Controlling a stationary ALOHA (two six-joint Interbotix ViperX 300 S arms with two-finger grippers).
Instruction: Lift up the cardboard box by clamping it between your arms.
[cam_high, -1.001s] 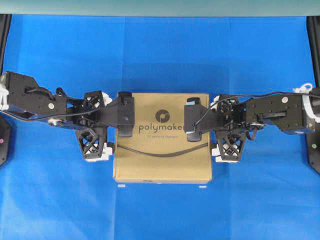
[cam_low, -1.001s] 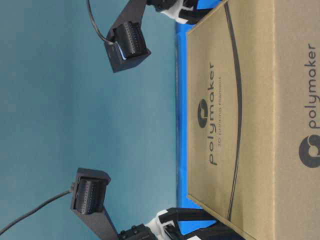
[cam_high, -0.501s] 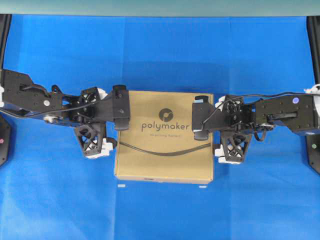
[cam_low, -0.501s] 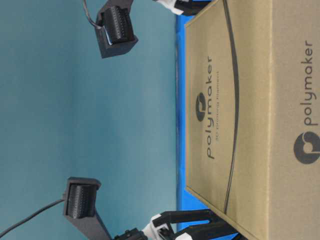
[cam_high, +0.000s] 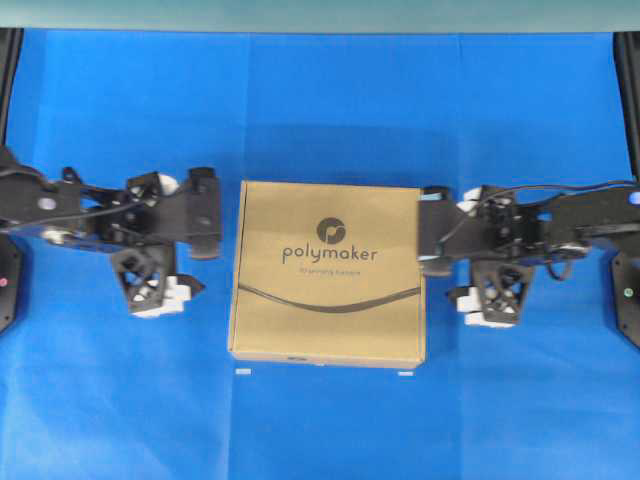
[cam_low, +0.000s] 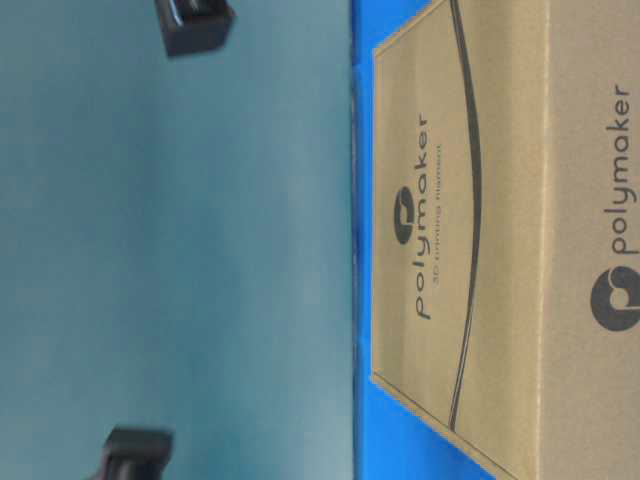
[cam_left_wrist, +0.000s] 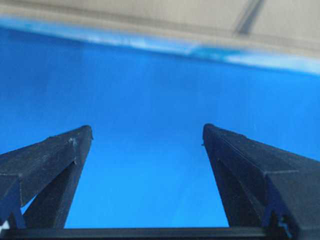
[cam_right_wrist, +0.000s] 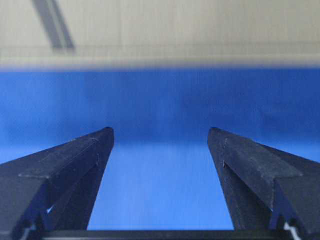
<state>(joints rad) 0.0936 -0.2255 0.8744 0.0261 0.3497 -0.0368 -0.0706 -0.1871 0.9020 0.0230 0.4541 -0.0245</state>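
The brown cardboard box (cam_high: 330, 270) with the "polymaker" logo lies flat on the blue mat, mid-table; the table-level view shows its top and side (cam_low: 500, 250). My left gripper (cam_high: 190, 240) is open and empty, a short gap left of the box, facing its left side. In the left wrist view (cam_left_wrist: 147, 132) the box edge (cam_left_wrist: 150, 12) is ahead, with blue mat between the fingers. My right gripper (cam_high: 450, 245) is open and empty, close to the box's right side. In the right wrist view (cam_right_wrist: 160, 132) the box's side (cam_right_wrist: 175, 30) is ahead.
The blue mat (cam_high: 320, 110) covers the table, with a teal wall (cam_low: 150, 250) behind. Two small white marks (cam_high: 243, 372) lie just in front of the box. Black arm bases (cam_high: 628, 290) stand at the far left and right edges.
Both arms have drawn back outward, off the box's top and away from its sides. The box sits in about the same place in the overhead view.
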